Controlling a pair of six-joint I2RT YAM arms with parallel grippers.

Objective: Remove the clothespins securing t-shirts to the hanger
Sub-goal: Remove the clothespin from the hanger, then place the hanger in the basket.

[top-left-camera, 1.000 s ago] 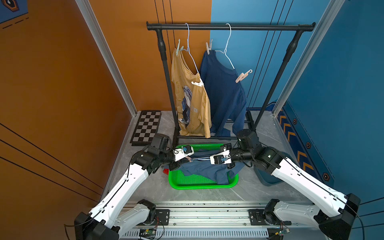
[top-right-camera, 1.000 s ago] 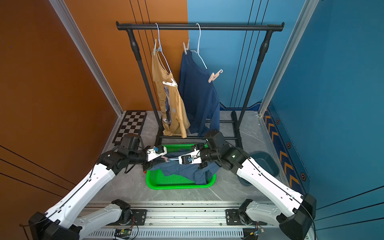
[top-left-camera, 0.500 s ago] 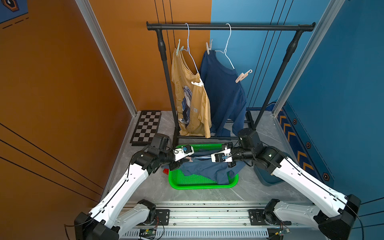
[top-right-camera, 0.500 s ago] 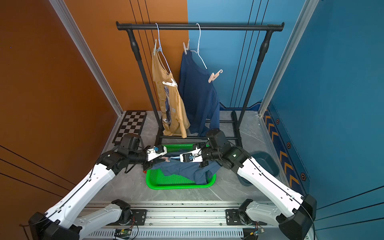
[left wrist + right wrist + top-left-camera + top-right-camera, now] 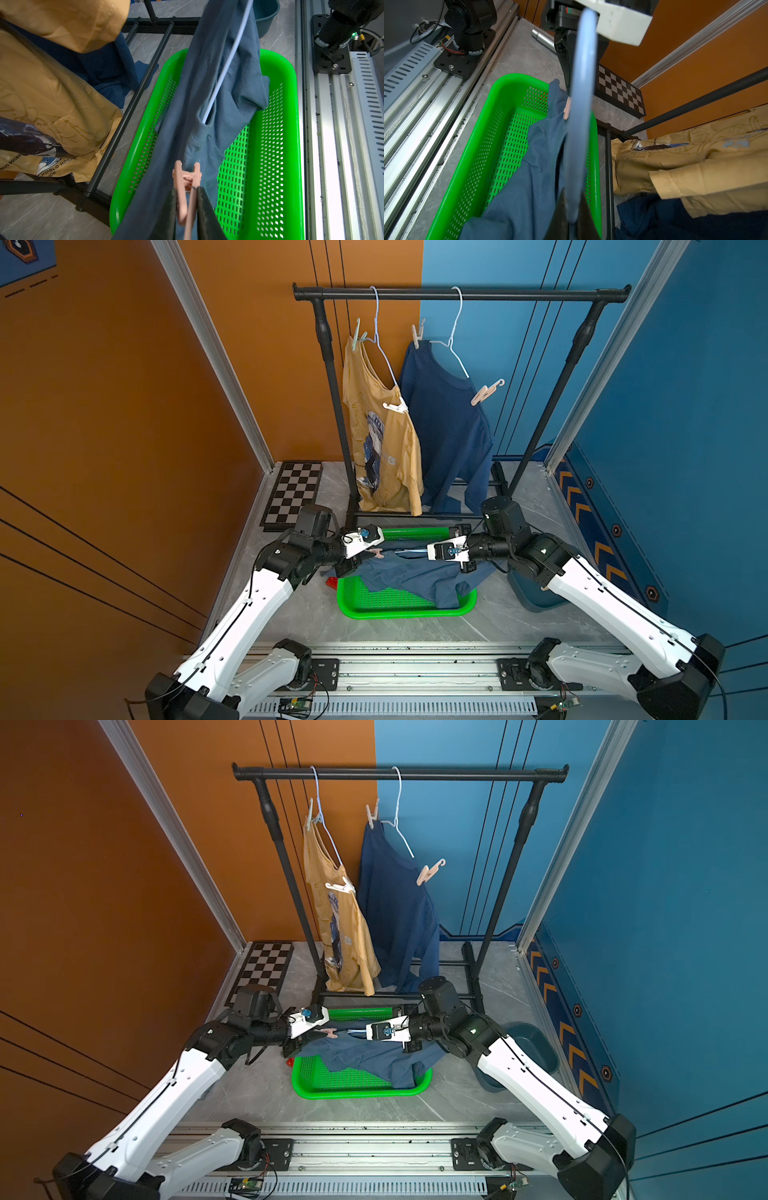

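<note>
A black tubular rack (image 5: 457, 294) is shown, from which a mustard-yellow printed t-shirt (image 5: 386, 456) and a navy t-shirt (image 5: 449, 431) are hung. A soft slate-blue t-shirt (image 5: 415, 576) is draped into a perforated green plastic basket (image 5: 399, 610). Its thin pale-blue hanger (image 5: 226, 62) is pinched by the closed right gripper (image 5: 572, 195). The slim pink clothespin (image 5: 187, 182) clipped on its fabric is clamped by the left gripper (image 5: 187, 192).

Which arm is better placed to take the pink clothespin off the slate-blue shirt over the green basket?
Left. The left hand pinches the pink clothespin, whose mouth sits around the slate-blue shirt fabric. The right hand is shut on the hanger and is busy holding it.
</note>
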